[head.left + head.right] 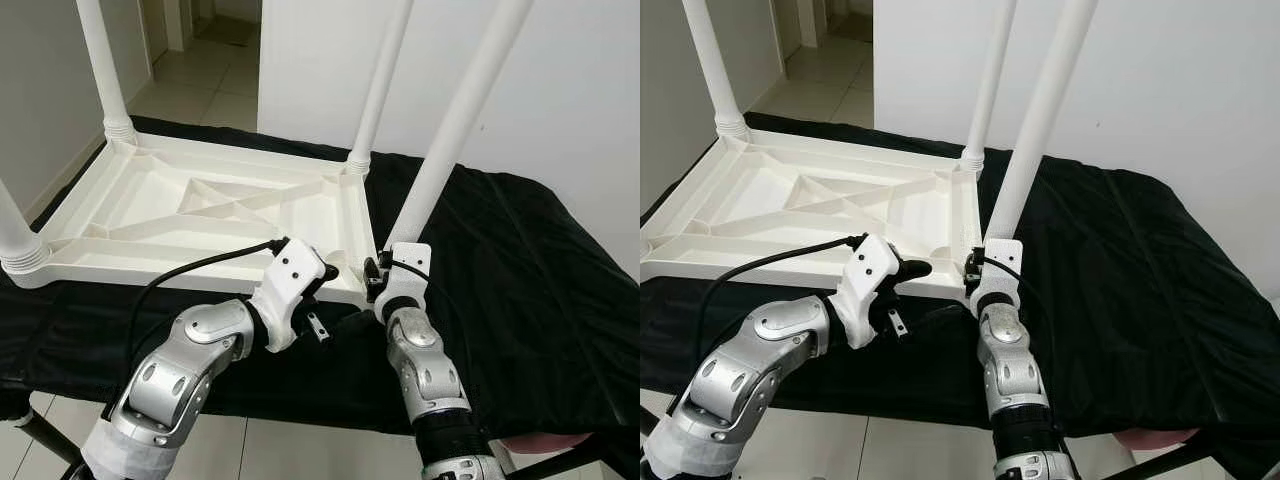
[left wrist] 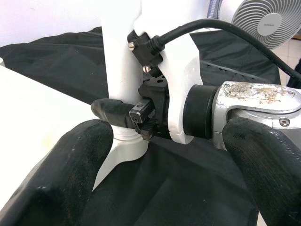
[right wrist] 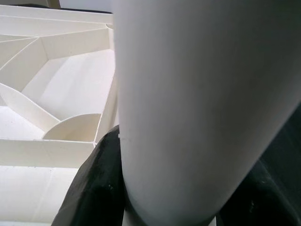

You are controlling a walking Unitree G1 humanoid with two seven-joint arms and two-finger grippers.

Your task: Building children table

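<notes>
right gripper (image 1: pixel 376 276) clamps the near table leg (image 1: pixel 455 130) at the upturned tabletop's (image 1: pixel 150 205) corner; left gripper (image 1: pixel 328 272), fingers spread, hovers just beside that corner.

White plastic children's table top (image 1: pixel 215 210) lying upside down on black cloth, ribbed underside facing up, four round white legs standing in its corner sockets, near-right leg (image 1: pixel 455 125) leaning slightly outward from its socket, far-right leg (image 1: pixel 380 85) upright, far-left leg (image 1: pixel 103 65) upright

White wall (image 1: pixel 560 120), tiled floor (image 1: pixel 200 80), black cloth (image 1: pixel 520 270), white fan (image 2: pixel 265 21)
</notes>
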